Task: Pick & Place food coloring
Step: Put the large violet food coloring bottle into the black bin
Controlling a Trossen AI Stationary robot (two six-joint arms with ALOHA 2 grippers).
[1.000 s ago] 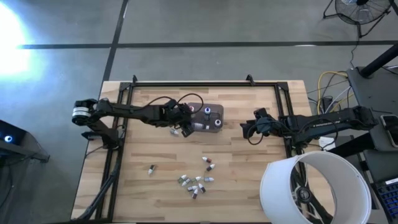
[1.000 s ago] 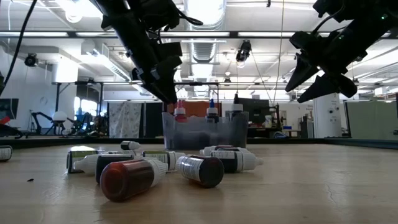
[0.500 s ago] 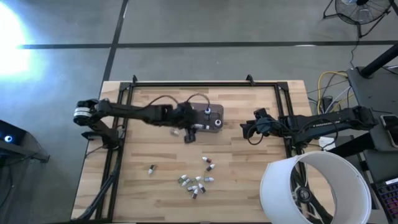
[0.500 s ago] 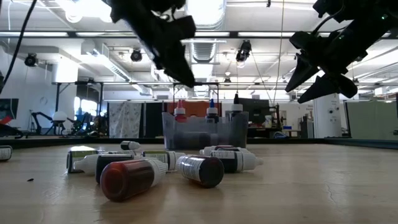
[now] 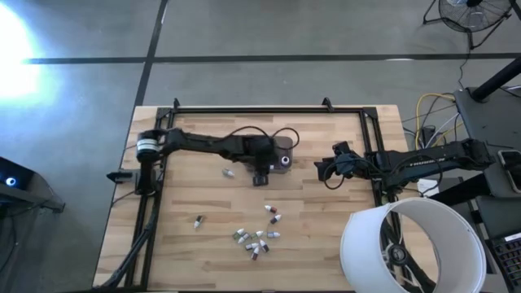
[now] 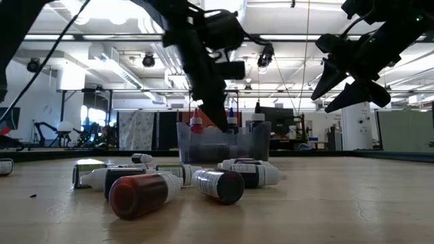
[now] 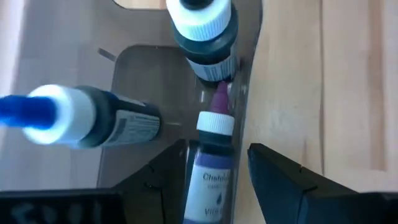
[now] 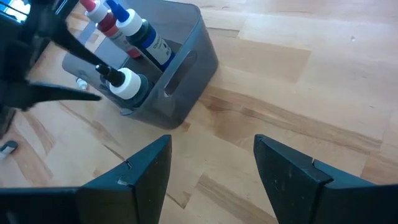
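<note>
A grey translucent tub (image 5: pixel 285 150) stands mid-table. In it are a red-tipped bottle (image 8: pixel 106 22), a blue-tipped one (image 8: pixel 146 34) and a dark white-capped one (image 8: pixel 127 84). My left gripper (image 5: pixel 262 167) reaches down into the tub, part open over a purple-tipped food coloring bottle (image 7: pixel 214 162). Several more food coloring bottles lie in a loose heap (image 5: pixel 259 236) near the table's front. Single ones lie at the left (image 5: pixel 198 220) and beside the tub (image 5: pixel 229 172). My right gripper (image 5: pixel 326 169) hangs open above the table, to the right of the tub. My left gripper has the bottle's labelled body (image 7: pixel 208 193) between its two open fingers, not yet gripped, and the bottle lies along them. The fingers slant steeply down from above. The purple tip (image 7: pixel 221 96) points ahead and down into the tub, close inside one wall. The picture's edge hides the bottle's base.
Black frame rails (image 5: pixel 269 110) run round the table's far and side edges. A large white bucket (image 5: pixel 411 244) stands off the near right corner. Bare wood lies between the tub and the heap, and on the table's left.
My left gripper has gone toward the table's right edge along the tub and sunk lower, rolling its wrist. It now dips into the tub between the red-tipped and blue-tipped bottles. The bottles standing in the tub and the loose ones on the table have stayed put.
</note>
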